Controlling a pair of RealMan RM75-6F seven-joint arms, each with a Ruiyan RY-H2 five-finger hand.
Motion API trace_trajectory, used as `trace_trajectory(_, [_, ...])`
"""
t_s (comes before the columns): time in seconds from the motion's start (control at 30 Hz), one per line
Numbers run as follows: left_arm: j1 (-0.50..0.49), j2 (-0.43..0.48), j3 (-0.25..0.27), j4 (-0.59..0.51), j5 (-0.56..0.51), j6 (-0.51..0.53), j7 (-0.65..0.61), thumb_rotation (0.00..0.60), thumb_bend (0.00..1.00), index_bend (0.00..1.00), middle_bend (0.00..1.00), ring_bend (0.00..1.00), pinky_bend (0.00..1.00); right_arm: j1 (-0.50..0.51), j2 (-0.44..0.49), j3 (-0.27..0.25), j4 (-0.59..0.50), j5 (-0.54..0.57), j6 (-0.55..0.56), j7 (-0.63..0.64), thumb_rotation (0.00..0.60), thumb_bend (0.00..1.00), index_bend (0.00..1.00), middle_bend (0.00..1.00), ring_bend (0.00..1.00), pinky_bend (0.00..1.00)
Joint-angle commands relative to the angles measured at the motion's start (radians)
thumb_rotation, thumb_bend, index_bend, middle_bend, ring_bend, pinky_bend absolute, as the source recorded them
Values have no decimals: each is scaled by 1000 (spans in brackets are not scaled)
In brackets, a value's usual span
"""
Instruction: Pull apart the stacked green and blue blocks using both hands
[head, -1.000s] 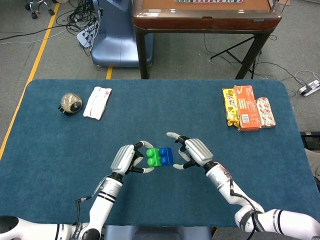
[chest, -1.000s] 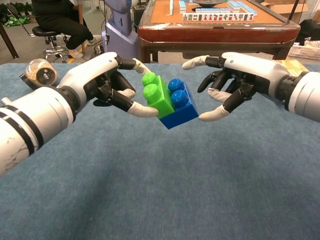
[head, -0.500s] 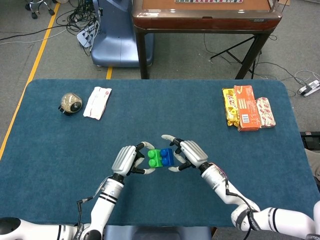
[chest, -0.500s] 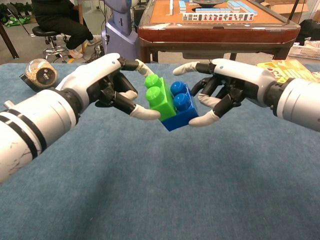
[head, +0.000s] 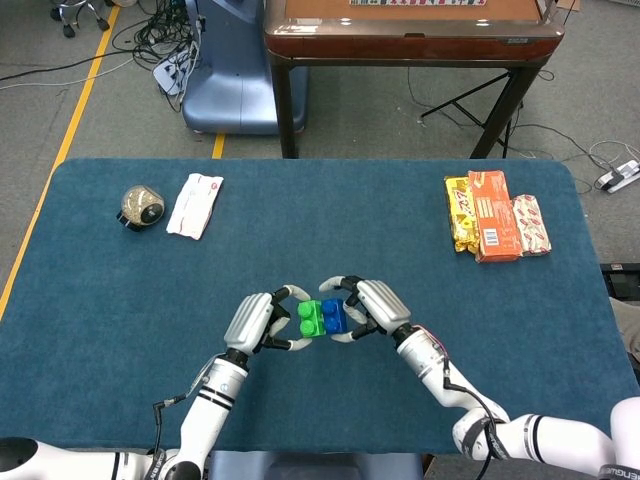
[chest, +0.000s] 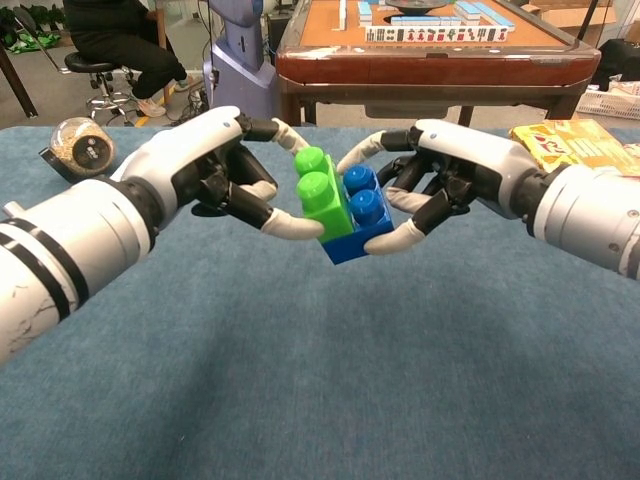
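the left hand (chest: 205, 170) is pinching the green block (chest: 322, 193) from its outer side, one fingertip curling over the top near the studs and another tucking in under the lower edge. the right hand (chest: 450, 175) is wrapping the blue block (chest: 362, 222) the same way from the opposite side, one finger hooking under the bottom corner and others pressing the outer face. both hands are clamping on their own colour, which looks like the setup needed for pulling in opposite directions.

the two blocks are still joined, stacked with the green on the blue one's left half, between the hands and lifted clear of the blue table (chest: 300, 380), near the front middle of it in the head view. the pair is tilting: the round studs are pointing up and toward the chest camera, and the seam between the colours is running roughly upright, so the long axis of the joined piece is lying left to right, hand to hand. my guess is that this orientation is letting each arm draw straight outward.

off to the far left a small jar (head: 141, 206) and a white packet (head: 195, 204) are lying near each other, and snack packs (head: 495, 213) are resting at the far right.
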Motion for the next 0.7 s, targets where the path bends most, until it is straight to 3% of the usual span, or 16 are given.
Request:
trace_trajectory(0.03, [1, 3, -4, -6, -7, -10, -5, 600, 275, 581, 1000, 1000, 1000, -2, -7, 1, 6, -4, 8, 8, 600, 120, 518, 1000, 1000, 1000])
trace_trajectory(0.27, [4, 5, -4, -8, -17, -26, -11, 600, 274, 581, 1000, 1000, 1000, 2, -4, -9, 12, -4, 2, -13, 600, 310, 644, 1000, 1000, 1000])
trace_trajectory(0.7, [11, 18, -21, -27, -44, -44, -31, 600, 274, 583, 1000, 1000, 1000, 7, -5, -18, 14, 12, -4, -55, 600, 418, 696, 1000, 1000, 1000])
